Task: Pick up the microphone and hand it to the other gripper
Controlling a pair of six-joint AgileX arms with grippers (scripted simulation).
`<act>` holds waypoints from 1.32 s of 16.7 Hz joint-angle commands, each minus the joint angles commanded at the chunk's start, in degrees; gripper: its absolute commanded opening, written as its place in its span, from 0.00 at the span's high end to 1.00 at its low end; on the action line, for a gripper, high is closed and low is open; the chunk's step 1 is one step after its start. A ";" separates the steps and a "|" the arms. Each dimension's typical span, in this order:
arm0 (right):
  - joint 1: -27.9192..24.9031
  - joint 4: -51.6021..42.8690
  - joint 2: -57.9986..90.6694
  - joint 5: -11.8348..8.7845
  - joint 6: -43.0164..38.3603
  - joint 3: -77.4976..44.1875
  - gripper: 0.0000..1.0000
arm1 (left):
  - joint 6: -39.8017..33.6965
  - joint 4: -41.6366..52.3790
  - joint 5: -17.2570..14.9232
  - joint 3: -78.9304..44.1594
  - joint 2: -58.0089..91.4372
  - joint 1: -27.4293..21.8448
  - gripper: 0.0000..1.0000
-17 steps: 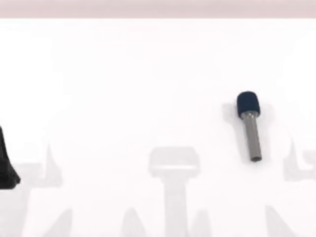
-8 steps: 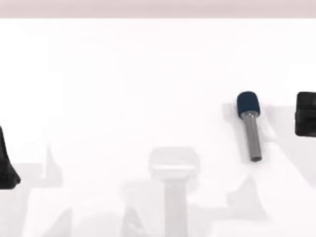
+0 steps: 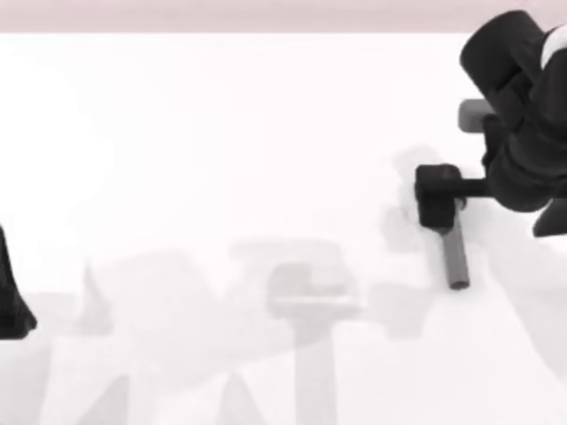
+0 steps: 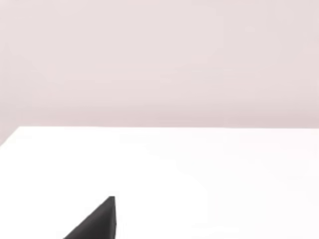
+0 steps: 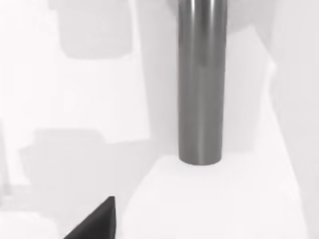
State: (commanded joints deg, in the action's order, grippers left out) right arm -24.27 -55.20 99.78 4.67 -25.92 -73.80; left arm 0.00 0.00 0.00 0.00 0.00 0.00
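Where the tabletop (image 3: 221, 159) nears its right edge, the microphone (image 3: 454, 257) lies flat, roughly midway between the far and near edges.

Microphone: grey metallic handle exposed in the top view, its open end pointing toward the near edge; the head end is hidden beneath a black part of the right arm. In the right wrist view the handle (image 5: 201, 84) appears as a glossy grey cylinder lying on the white surface, its cut end in plain sight.

Right gripper (image 3: 437, 197): black, reached in from the right edge near the far right corner, placed directly over the microphone's head end. Whether it touches the microphone cannot be told. Finger spread cannot be told either; only one dark pointed fingertip (image 5: 97, 221) shows in the right wrist view, and it stands apart from the handle.

Left gripper (image 3: 12, 297): parked at the left edge toward the near left corner, only a black sliver visible from above. One dark fingertip (image 4: 97, 221) shows in the left wrist view over bare white tabletop, with a pale pink wall behind. Spread cannot be told.

Surface: white, with faint grey shadows of the arms along the near edge.
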 joint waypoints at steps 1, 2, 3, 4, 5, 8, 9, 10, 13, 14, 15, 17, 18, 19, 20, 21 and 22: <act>-0.69 -1.41 2.73 0.12 -0.74 -2.22 0.00 | 0.00 0.00 0.00 0.00 0.00 0.00 0.00; -1.27 -2.55 4.84 0.21 -1.35 -4.07 0.00 | 0.00 0.00 0.00 0.00 0.00 0.00 0.00; -1.70 -3.40 6.36 0.29 -1.81 -5.49 0.00 | 0.00 0.00 0.00 0.00 0.00 0.00 0.00; -1.98 -3.93 7.33 0.34 -2.11 -6.41 0.00 | 0.00 0.00 0.00 0.00 0.00 0.00 0.00; -2.09 -4.16 7.77 0.36 -2.23 -6.79 0.00 | 0.00 0.00 0.00 0.00 0.00 0.00 0.00; -2.09 -4.16 7.77 0.36 -2.23 -6.79 0.00 | 0.00 0.00 0.00 0.00 0.00 0.00 0.00; -1.81 -4.03 7.60 0.31 -2.17 -6.64 0.00 | 0.00 0.00 0.00 0.00 0.00 0.00 0.00; -1.81 -3.85 7.70 0.31 -2.15 -6.53 0.00 | 0.00 0.00 0.00 0.00 0.00 0.00 0.00; -1.66 0.10 9.70 0.35 -1.82 -4.31 0.00 | 0.00 0.00 0.00 0.00 0.00 0.00 0.00; -1.55 2.47 10.82 0.35 -1.71 -3.17 0.00 | 0.00 0.00 0.00 0.00 0.00 0.00 0.00; -1.41 5.21 12.06 0.35 -1.60 -1.91 0.00 | 0.00 0.00 0.00 0.00 0.00 0.00 0.00; -1.13 10.71 14.60 0.34 -1.37 0.72 0.00 | 0.00 0.00 0.00 0.00 0.00 0.00 0.00; -1.01 12.99 15.73 0.35 -1.26 1.87 0.00 | 0.00 0.00 0.00 0.00 0.00 0.00 0.00; -0.92 14.70 16.67 0.35 -1.18 2.79 0.00 | 0.00 0.00 0.00 0.00 0.00 0.00 0.00; -0.85 15.79 17.32 0.35 -1.13 3.40 0.00 | 0.00 0.00 0.00 0.00 0.00 0.00 0.00; -0.83 16.27 17.61 0.35 -1.11 3.68 0.00 | 0.00 0.00 0.00 0.00 0.00 0.00 0.00; -0.82 16.29 17.63 0.35 -1.10 3.69 0.00 | 0.00 0.00 0.00 0.00 0.00 0.00 0.00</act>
State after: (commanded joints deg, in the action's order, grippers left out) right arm -25.09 -38.91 117.40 5.02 -27.03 -70.10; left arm 0.00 0.00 0.00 0.00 0.00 0.00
